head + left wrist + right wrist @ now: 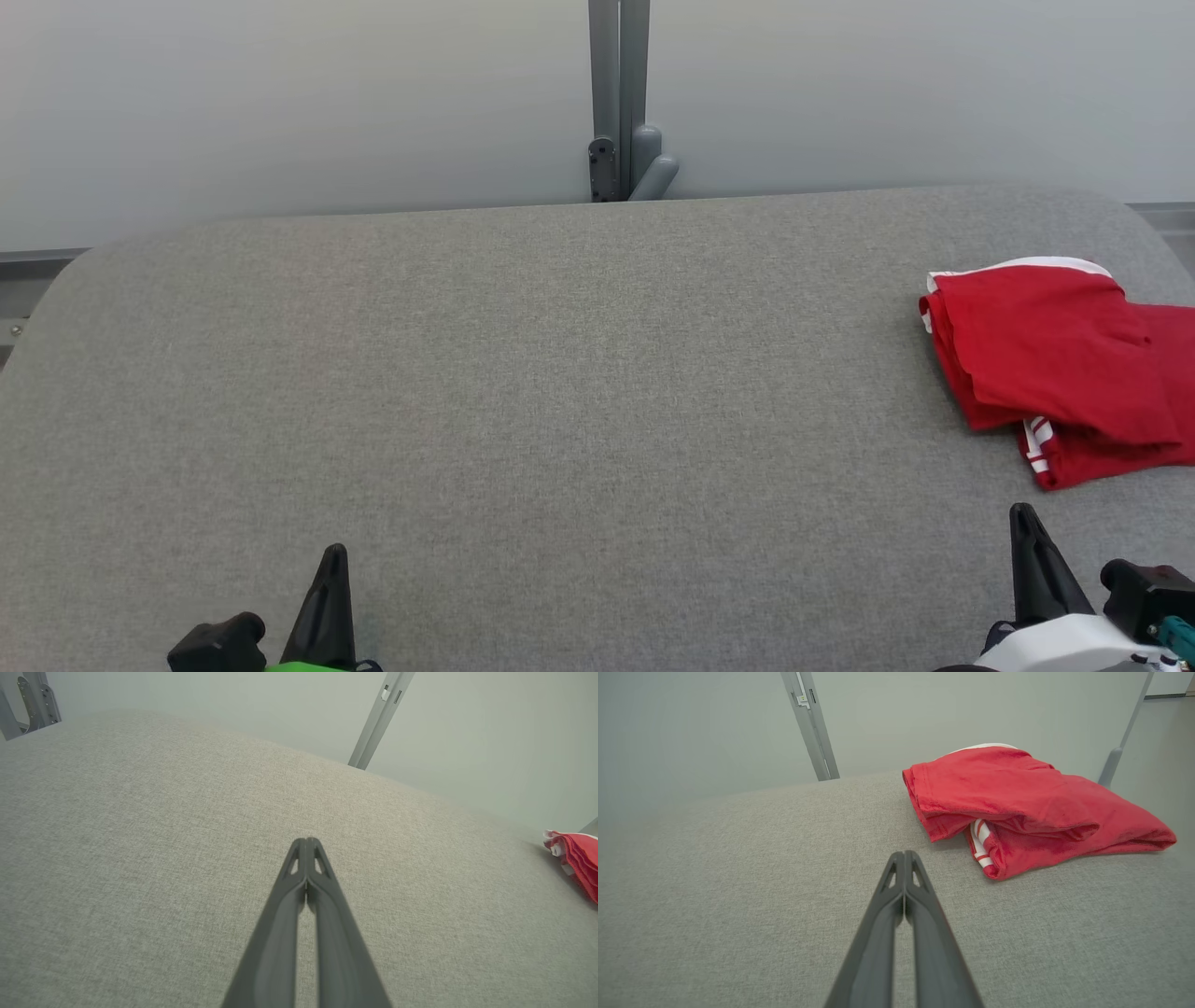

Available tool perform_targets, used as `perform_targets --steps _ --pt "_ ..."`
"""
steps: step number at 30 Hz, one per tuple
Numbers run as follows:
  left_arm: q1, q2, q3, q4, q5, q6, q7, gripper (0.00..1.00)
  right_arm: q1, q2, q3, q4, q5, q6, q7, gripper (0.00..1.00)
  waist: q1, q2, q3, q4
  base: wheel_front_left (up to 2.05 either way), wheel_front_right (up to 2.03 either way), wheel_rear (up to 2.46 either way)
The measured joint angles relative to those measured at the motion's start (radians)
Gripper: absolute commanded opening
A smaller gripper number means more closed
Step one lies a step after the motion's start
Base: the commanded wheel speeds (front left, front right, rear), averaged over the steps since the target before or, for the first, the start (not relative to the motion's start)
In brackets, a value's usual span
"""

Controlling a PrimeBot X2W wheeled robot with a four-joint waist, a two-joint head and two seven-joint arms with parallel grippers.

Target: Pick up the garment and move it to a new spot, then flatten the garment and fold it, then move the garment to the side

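The garment (1055, 359) is a red jersey with white and striped trim, lying folded in a bundle at the right edge of the grey padded table (523, 392). In the right wrist view the garment (1017, 807) lies just ahead and to the right of my right gripper (904, 854), whose fingers are pressed together and hold nothing. My right gripper (1024, 511) sits at the lower right, a little short of the bundle. My left gripper (333, 553) rests at the lower left, far from the garment (577, 856), and is shut and empty (306, 841).
A grey metal post with a bracket (621, 103) rises behind the table's far edge in front of a pale wall. The table's corners are rounded. The garment runs off the right side of the head view.
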Motion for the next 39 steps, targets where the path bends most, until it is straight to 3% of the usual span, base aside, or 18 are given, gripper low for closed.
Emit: perform_targets --steps 21,39 --pt "-0.049 0.001 0.039 -0.007 -0.335 -0.008 0.083 0.00 -0.049 -0.002 0.015 0.004 0.399 0.000 0.083 0.00 0.0000 0.0000 0.004 -0.004 0.00 0.00 0.00" --pt "-0.082 0.002 0.067 -0.013 -0.548 -0.013 0.142 0.00 -0.086 -0.004 0.021 0.013 0.657 0.000 0.141 0.00 0.0000 0.0001 0.007 -0.008 0.00 0.00 0.00"
